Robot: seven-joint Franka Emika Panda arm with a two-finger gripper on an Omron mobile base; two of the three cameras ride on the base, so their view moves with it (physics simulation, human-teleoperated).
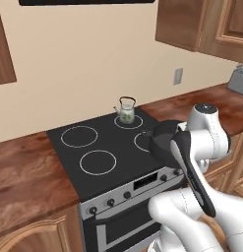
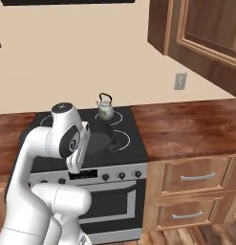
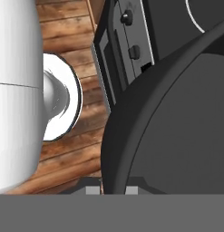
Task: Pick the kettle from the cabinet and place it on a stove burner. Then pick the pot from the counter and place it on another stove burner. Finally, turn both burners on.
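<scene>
On the far right burner in the left base view stands the kettle (image 1: pixel 126 111), upright, arched handle on top, spout toward the left. So step one looks done. The pot (image 1: pixel 166 141) hangs at the near right burner (image 1: pixel 143 141), partly hidden by the arm, apparently a little above the glass, mouth tipped toward the camera. Two left rings are bare. Knobs (image 1: pixel 110 202) line the range's steel front; whether any is turned is too small to tell. Judged left: set the pot down, let go, switch both burners on.

Right base view: kettle (image 2: pixel 104 109) on the far right ring, spout left, close behind the pot (image 2: pixel 98 136). The pot sits over the near right ring's left part, wide and squat, long axis roughly level; one small side handle points right. The table (image 2: pixel 186 128) to the right is bare wood, drawers below.

Hand view: the pot's (image 3: pixel 177 127) dark rim and inside loom large, floor planks and the range front with knobs (image 3: pixel 127 17) beyond. The gripper (image 3: pixel 112 190) is pinching the pot's rim, wall between the two tips, fingers (image 3: pixel 91 190) nearly together.
</scene>
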